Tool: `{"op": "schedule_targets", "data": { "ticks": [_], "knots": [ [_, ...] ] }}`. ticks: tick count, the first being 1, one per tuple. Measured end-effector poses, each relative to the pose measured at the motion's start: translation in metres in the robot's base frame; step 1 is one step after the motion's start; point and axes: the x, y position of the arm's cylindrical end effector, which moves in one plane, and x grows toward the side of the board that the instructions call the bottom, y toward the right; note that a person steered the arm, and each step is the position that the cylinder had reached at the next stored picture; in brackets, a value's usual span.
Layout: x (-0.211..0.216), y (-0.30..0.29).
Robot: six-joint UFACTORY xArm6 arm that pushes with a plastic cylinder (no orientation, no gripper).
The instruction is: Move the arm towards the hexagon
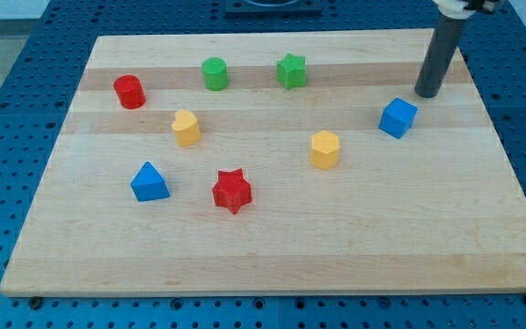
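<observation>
The yellow hexagon block (325,149) sits a little right of the board's middle. My tip (426,93) rests on the board near the view's top right, well up and to the right of the hexagon. A blue cube (398,118) lies between them, just below and left of my tip, not touching it.
A green star (291,70) and a green cylinder (215,73) lie near the view's top. A red cylinder (130,91) and a yellow heart-like block (186,128) are at the left. A blue triangle block (149,183) and a red star (232,190) lie lower down. The wooden board (272,265) lies on blue perforated table.
</observation>
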Motion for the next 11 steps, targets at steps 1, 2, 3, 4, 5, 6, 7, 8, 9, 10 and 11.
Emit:
{"op": "schedule_targets", "data": {
  "ticks": [1,2,3,4,5,6,7,8,9,10,11],
  "knots": [
    [0.0,0.0],
    [-0.013,-0.03],
    [-0.067,-0.087],
    [-0.014,-0.043],
    [-0.001,-0.006],
    [0.039,0.052],
    [0.068,0.035],
    [0.123,-0.004],
    [0.144,-0.09],
    [0.144,-0.151],
    [0.144,-0.151]
  ]
}}
